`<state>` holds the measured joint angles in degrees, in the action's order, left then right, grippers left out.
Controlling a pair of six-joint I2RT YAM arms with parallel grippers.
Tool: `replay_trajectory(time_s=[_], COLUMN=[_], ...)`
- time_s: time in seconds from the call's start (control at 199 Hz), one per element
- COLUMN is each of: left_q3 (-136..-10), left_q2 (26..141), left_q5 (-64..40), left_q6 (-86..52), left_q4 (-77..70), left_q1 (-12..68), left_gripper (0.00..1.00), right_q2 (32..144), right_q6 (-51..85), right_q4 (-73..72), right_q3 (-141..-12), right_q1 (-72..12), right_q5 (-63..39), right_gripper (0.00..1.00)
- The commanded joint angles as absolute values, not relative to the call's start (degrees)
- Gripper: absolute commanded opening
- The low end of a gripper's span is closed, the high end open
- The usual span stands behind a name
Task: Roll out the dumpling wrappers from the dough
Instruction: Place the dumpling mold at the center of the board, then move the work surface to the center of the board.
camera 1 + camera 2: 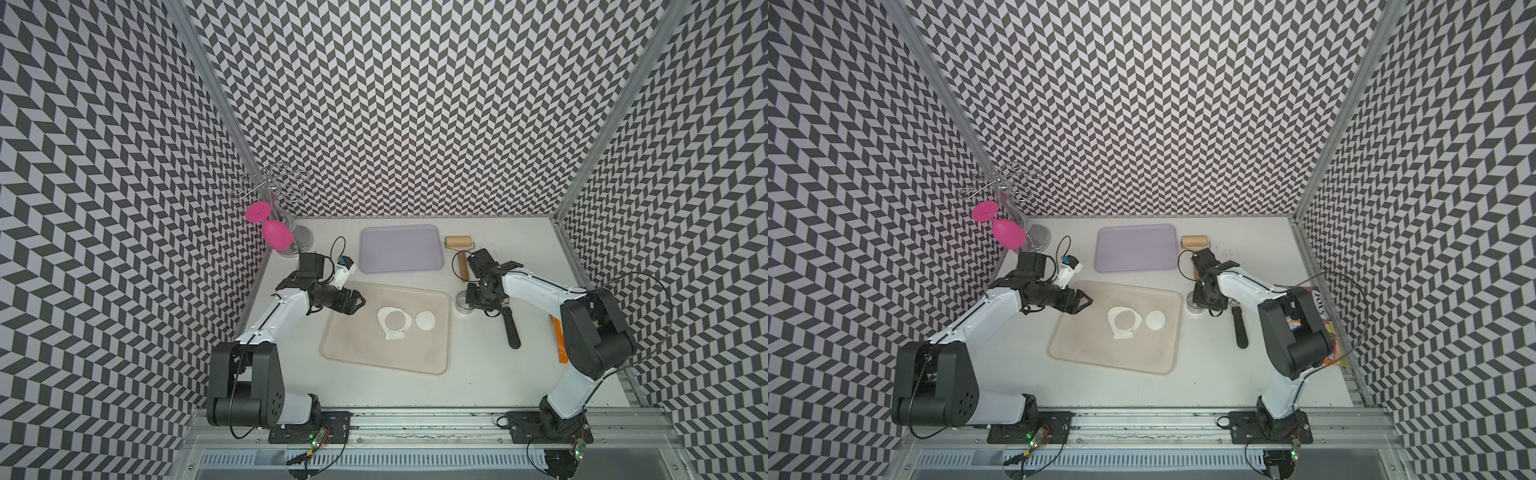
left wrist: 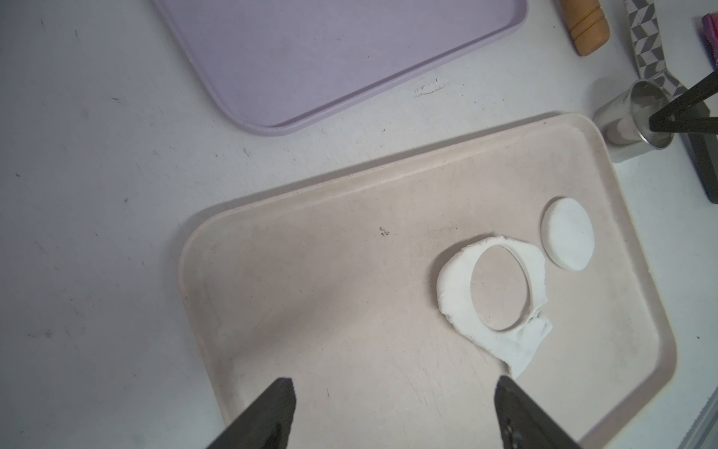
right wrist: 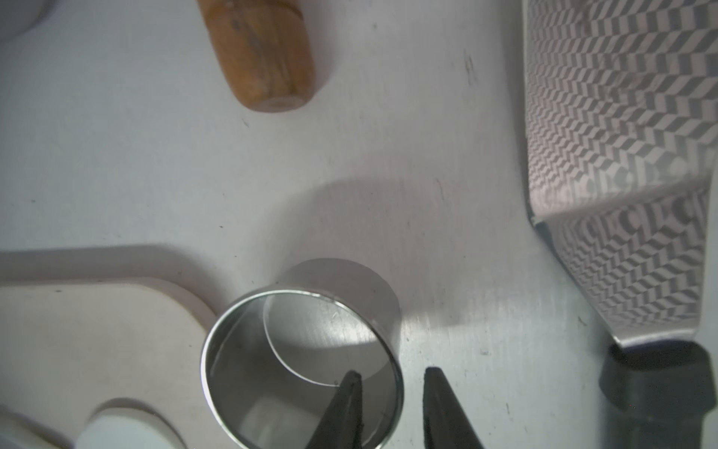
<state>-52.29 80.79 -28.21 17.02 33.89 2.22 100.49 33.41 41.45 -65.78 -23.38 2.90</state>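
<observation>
Steel wall of the round metal ring cutter point(image 3: 338, 280) was straddled by the right gripper point(image 3: 392, 375), its jaws narrowly parted, one finger inside and one outside, nothing clamped. The left gripper point(image 2: 394, 383) was held wide open and empty above the beige rectangular tray point(image 1: 353, 353), where the small round white dumpling wrapper point(image 1: 425, 320) lay just beside the holed white dough sheet point(image 2: 505, 346).

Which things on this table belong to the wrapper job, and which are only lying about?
For the job: dough sheet, wrapper disc, beige tray, ring cutter, rolling pin.

Seemingly lying about: purple tray, black-handled blade, pink glass, wire rack, snack bag.
</observation>
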Motion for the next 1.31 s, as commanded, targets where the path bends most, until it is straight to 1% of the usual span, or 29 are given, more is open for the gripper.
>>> replay_trajectory(time_s=[0.0,0.065,0.131,0.216,0.392,0.643,0.769,0.99,1.302], left_q3=[-52.38,-52.30,-52.38,-52.32,-52.00,-54.57,-56.04,-58.33,-57.47], left_q2=[80.49,80.58,80.57,80.42,83.48,91.06,93.17,96.66,99.38], left_q5=[-29.09,-29.03,-28.09,-23.56,-12.53,-5.46,-4.66,-3.21,2.97], left_q6=[17.62,17.97,18.81,20.47,21.15,19.51,19.26,18.23,18.28], left_q4=[33.40,33.39,33.49,33.65,32.57,29.44,29.03,28.31,27.57], left_q1=[1.85,1.88,2.40,5.33,16.16,24.68,26.83,27.99,28.35], left_gripper=[0.83,0.83,0.84,0.84,0.85,0.86,0.86,0.87,0.87], right_q2=[99.44,98.27,97.00,94.73,88.00,80.68,79.18,77.79,77.03], right_q6=[32.59,32.59,32.58,32.85,33.80,33.20,32.89,32.86,32.97], right_q4=[42.78,43.91,45.15,46.74,47.87,47.39,47.84,47.86,48.10], right_q3=[-69.06,-70.48,-72.05,-73.78,-74.67,-73.34,-72.47,-71.29,-71.55], right_q1=[-23.40,-23.41,-23.38,-23.38,-23.37,-23.38,-23.36,-23.38,-23.36], right_q5=[3.89,4.51,5.53,7.49,12.35,12.27,11.96,11.74,11.87], right_gripper=[0.41,0.46,0.49,0.49,0.50,0.50,0.50,0.50,0.50])
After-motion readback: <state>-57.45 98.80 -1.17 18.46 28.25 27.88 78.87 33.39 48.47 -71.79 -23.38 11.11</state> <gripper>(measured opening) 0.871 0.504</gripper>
